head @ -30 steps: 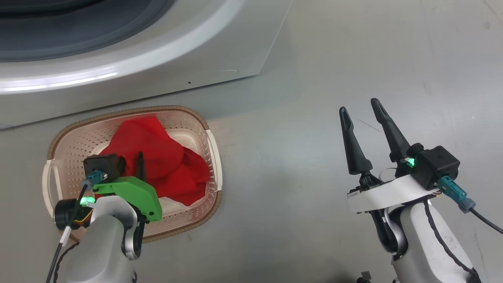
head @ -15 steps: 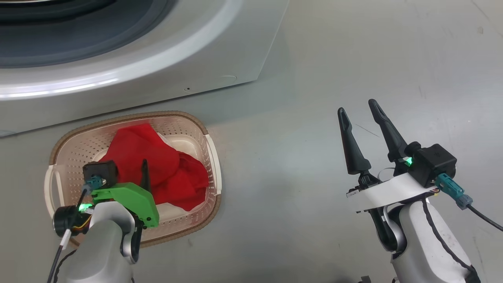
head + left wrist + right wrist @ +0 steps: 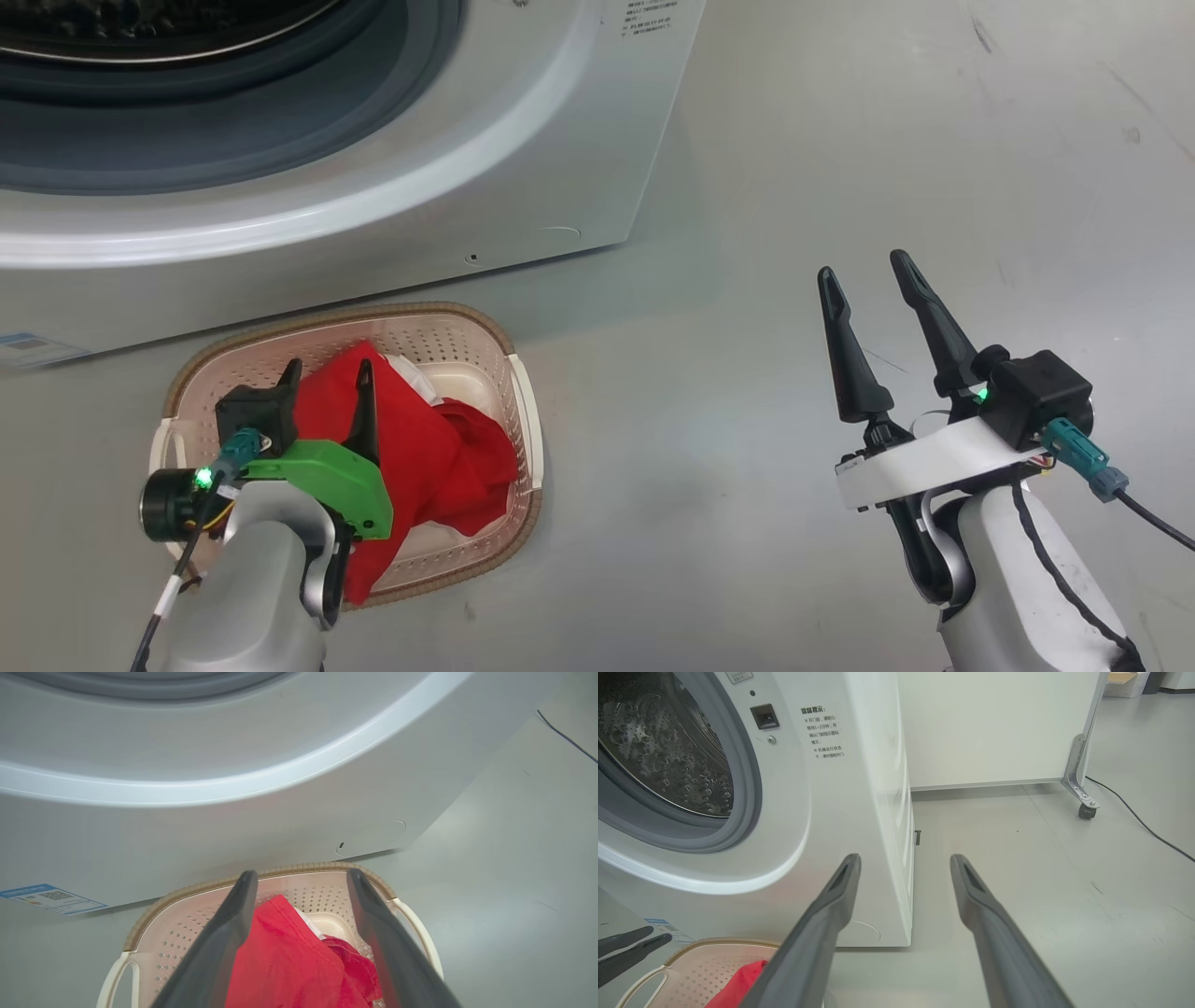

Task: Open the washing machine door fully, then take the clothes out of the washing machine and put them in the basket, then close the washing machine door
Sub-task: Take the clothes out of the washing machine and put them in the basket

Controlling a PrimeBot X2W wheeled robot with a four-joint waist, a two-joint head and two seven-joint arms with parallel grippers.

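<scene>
The cream basket [image 3: 448, 315] stands on the floor against the front of the white washing machine [image 3: 523, 168], and the red clothes [image 3: 439, 457] are heaped inside it. My left gripper [image 3: 329, 371] hovers over the basket's left half, open. In the left wrist view its spread fingers frame the clothes [image 3: 285, 961] without touching them. My right gripper [image 3: 864, 271] hangs open and empty over bare floor to the right. The drum opening with its grey seal [image 3: 742, 788] gapes open; the washing machine door is out of view.
A blue sticker [image 3: 46, 898] marks the washer's lower front. Behind the machine stands a white panel on a caster [image 3: 1085, 809], with a black cable [image 3: 1139, 821] running across the grey floor. Open floor stretches right of the basket.
The head camera has tilted up, showing more of the washer. My left gripper has lifted off the clothes, both fingers now pointing forward. The clothes have slumped toward the basket's near rim.
</scene>
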